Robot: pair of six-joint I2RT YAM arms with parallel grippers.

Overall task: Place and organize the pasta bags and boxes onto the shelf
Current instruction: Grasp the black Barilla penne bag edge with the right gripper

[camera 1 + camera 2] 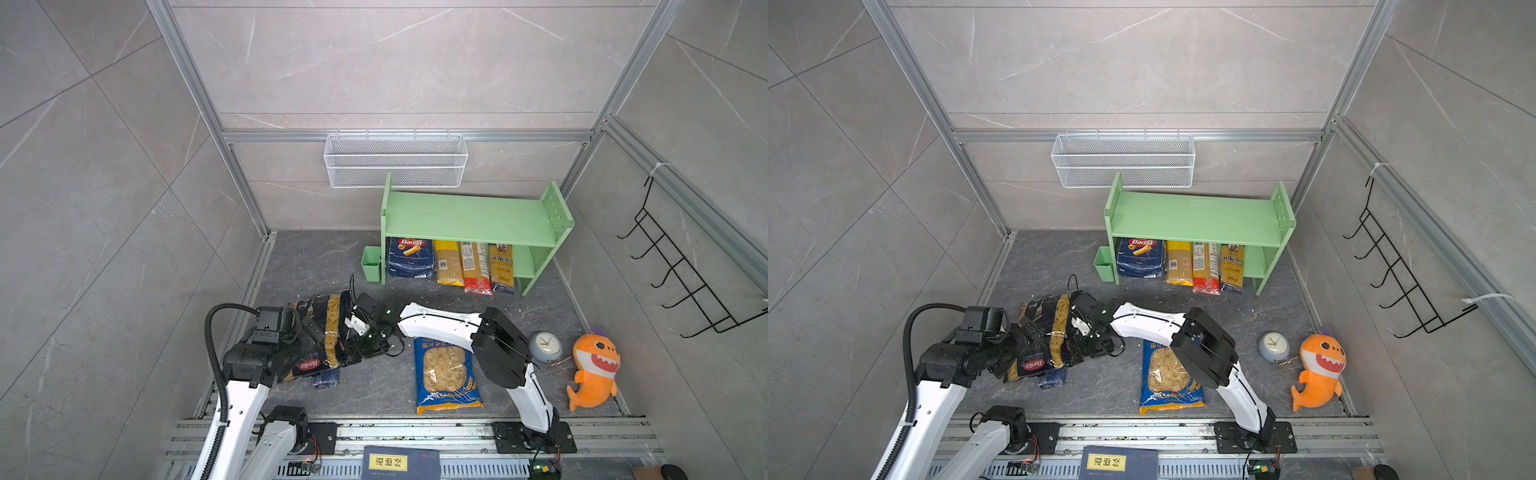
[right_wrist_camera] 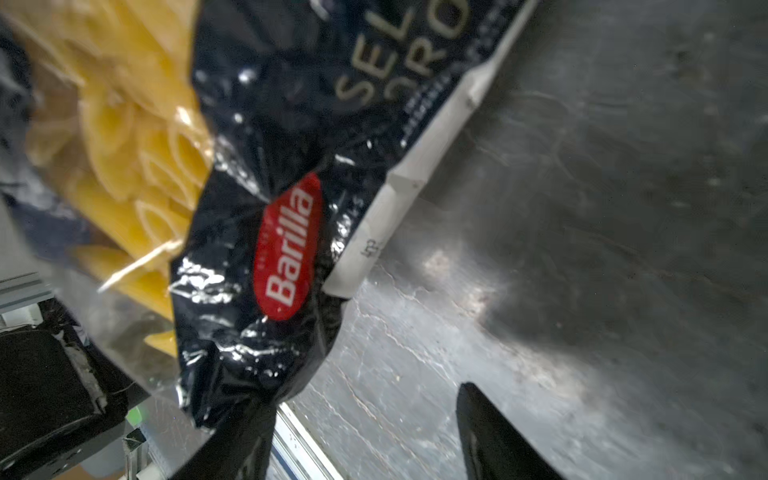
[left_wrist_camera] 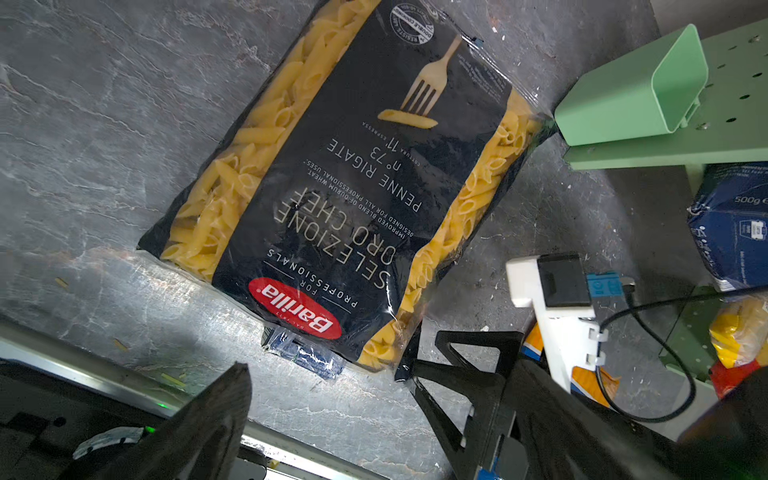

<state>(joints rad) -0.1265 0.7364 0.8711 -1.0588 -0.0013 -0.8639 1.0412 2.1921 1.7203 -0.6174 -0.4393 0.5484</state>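
Right, from my seat both arms crowd over the black penne bag (image 1: 330, 328). It lies flat on the floor (image 1: 316, 257) at about 8 o'clock in both top views, with its logo end toward 6 o'clock. My left pincer (image 1: 311, 330) hangs over the bag with its jaws spread wide and nothing between them.

My right pincer (image 2: 365, 399) sits at the bag's 3 o'clock edge with its jaws partly apart. In the right wrist view bare floor shows between them, and one finger (image 2: 241, 440) touches the crumpled logo end. A slim blue pack (image 1: 326, 379) pokes out from under the bag at its 6 o'clock end.

The big blue bag of shell pasta (image 1: 446, 374) lies at 6 o'clock, with my right forearm crossing over its far end.

The green shelf (image 1: 469, 216) stands at 1 o'clock by the back wall. Under its top board, from 9 toward 3 o'clock, sit a blue carton (image 1: 410, 257), a yellow pack (image 1: 448, 264), a red-ended pack (image 1: 476, 270) and a gold pack (image 1: 500, 268), side by side. A small green cup (image 1: 371, 264) sits just beside the shelf's 9 o'clock panel. A clock (image 1: 545, 347) and an orange toy (image 1: 594, 365) lie at 4 o'clock.
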